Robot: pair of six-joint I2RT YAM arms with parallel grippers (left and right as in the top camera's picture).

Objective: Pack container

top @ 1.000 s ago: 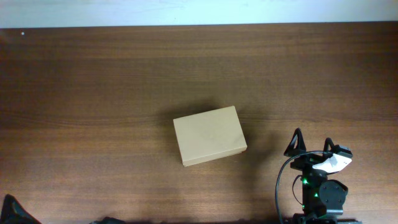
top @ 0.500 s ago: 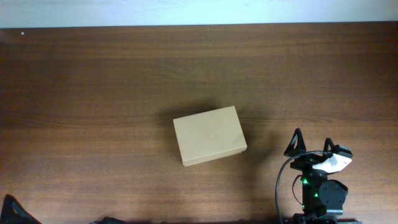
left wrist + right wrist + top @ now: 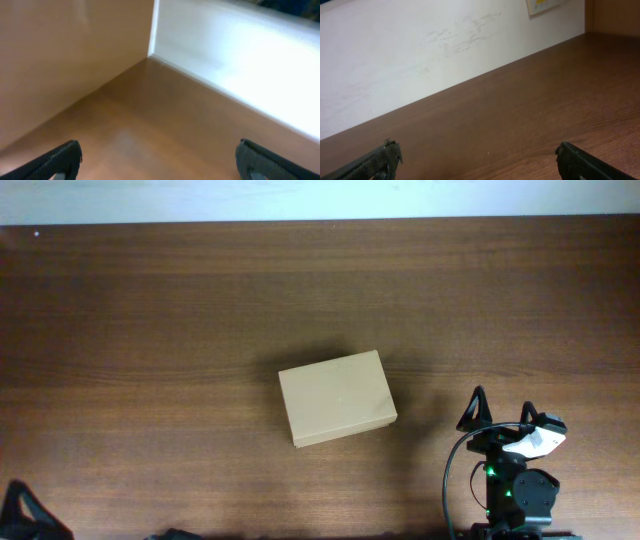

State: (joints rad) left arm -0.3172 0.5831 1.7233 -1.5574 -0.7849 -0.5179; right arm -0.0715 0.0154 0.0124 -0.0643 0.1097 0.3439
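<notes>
The container (image 3: 337, 398), a small tan cardboard box with its lid down, lies slightly askew near the middle of the table in the overhead view. My right gripper (image 3: 502, 408) sits at the front right, a short way right of the box and apart from it, with its fingers spread wide. In the right wrist view the right gripper (image 3: 479, 161) is open over bare wood. Only a dark tip of the left arm (image 3: 22, 508) shows at the front left corner. The left gripper (image 3: 160, 160) is open with nothing between its fingers. Neither wrist view shows the box.
The dark wooden table (image 3: 160, 330) ends at a pale wall (image 3: 320, 198) along the far edge. The left wrist view shows a tan side panel (image 3: 65, 55) meeting a white wall (image 3: 235, 55) at a corner.
The dark tip of the left arm at the front left corner has shifted slightly. The box and the right gripper have not moved.
</notes>
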